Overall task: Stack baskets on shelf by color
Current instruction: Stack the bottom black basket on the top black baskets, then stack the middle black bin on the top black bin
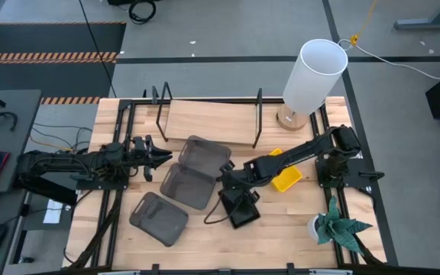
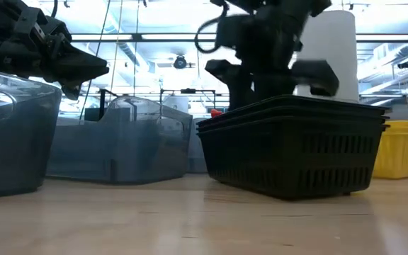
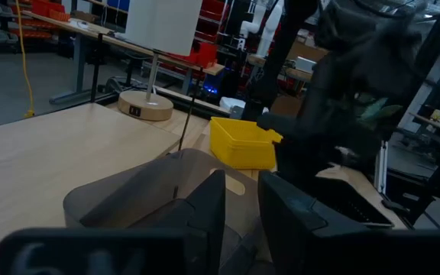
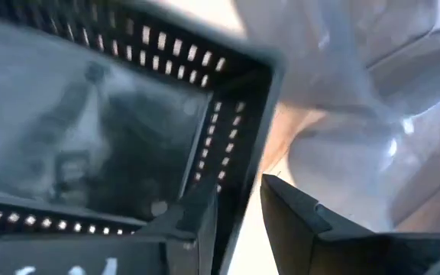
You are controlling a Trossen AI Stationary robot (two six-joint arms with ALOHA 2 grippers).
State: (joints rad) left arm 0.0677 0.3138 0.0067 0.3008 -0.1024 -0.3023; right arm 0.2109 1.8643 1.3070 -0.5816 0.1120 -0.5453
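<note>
The black mesh baskets [image 1: 241, 208] stand nested on the table's near middle, their bottom flat on the wood [image 2: 289, 152]. My right gripper [image 4: 239, 218] reaches down onto their far edge and is part open around a wall. Three grey baskets [image 1: 202, 153] [image 1: 188, 186] [image 1: 159, 218] lie in a slanting row left of them. A yellow basket [image 1: 287, 179] sits under my right arm. The shelf [image 1: 208, 122] stands at the far middle, bare. My left gripper [image 1: 159, 159] hovers level at the left, open, pointing at the grey baskets [image 3: 128, 191]. My right gripper has the black basket's wall [image 4: 244, 179], close to a corner, between its two fingers, one finger [image 4: 197, 218] inside the basket and one outside. The fingers slant down from the table's far right. The nested baskets stay on the table.
A tall white cylinder lamp [image 1: 315, 72] on a round wooden foot stands at the far right beside the shelf. A small potted plant [image 1: 338, 225] sits at the near right. Bare wood lies along the near edge.
</note>
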